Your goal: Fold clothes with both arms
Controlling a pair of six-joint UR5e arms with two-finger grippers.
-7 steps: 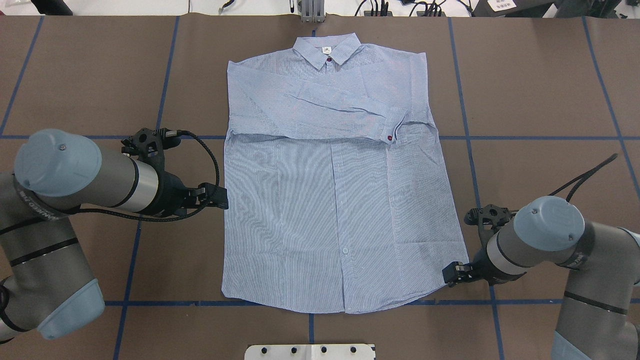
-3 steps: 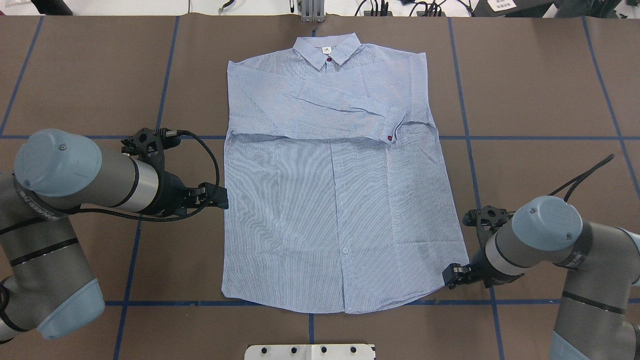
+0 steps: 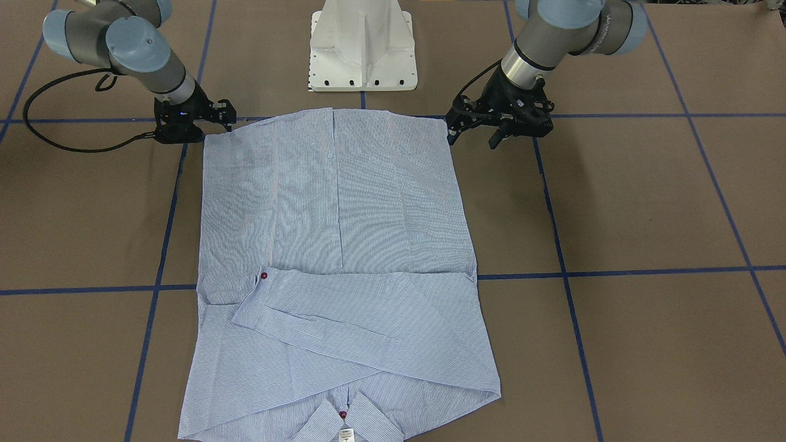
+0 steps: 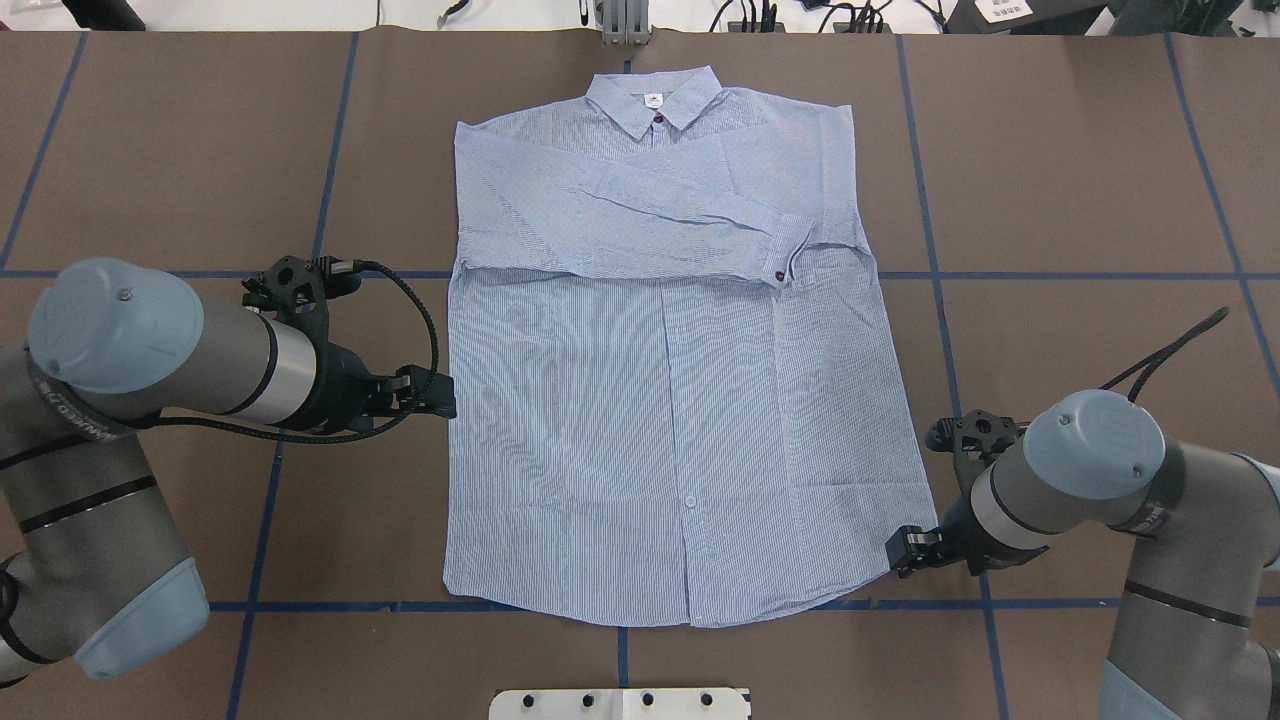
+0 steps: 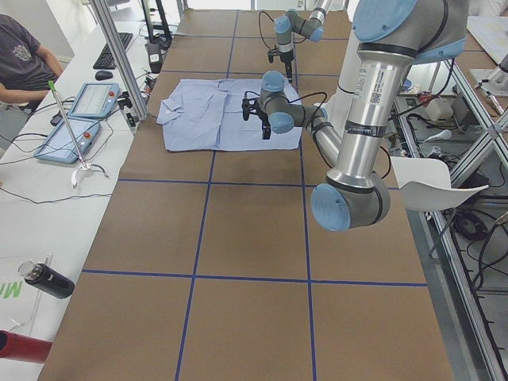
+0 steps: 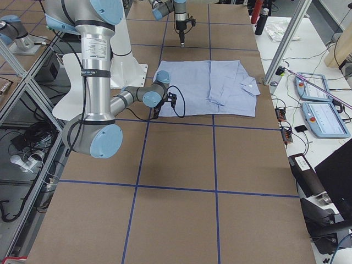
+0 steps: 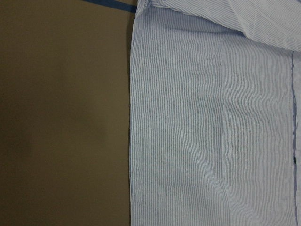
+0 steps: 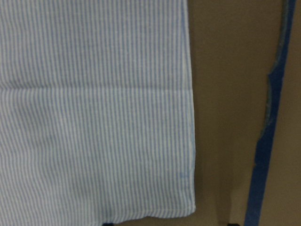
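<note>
The clothes are one light blue striped shirt (image 4: 660,420) lying flat, front up, collar (image 4: 655,100) at the table's far side. Both sleeves are folded across the chest, and a cuff with a dark red button (image 4: 780,272) lies on top. My left gripper (image 4: 440,392) hovers open at the shirt's left side edge (image 7: 131,117), mid-body, holding nothing; in the front-facing view the left gripper (image 3: 474,140) shows spread fingers. My right gripper (image 4: 905,550) stands open just off the near right hem corner (image 8: 190,202), also empty.
The white pedestal base (image 3: 362,49) stands just on the near side of the hem. Blue tape lines (image 4: 935,275) cross the brown table cover. A seated person (image 5: 24,55), tablets (image 5: 67,139) and a bottle (image 5: 48,279) are at the side bench beyond the table.
The right arm has crept very slightly toward the hem corner. The left arm and the shirt have not moved.
</note>
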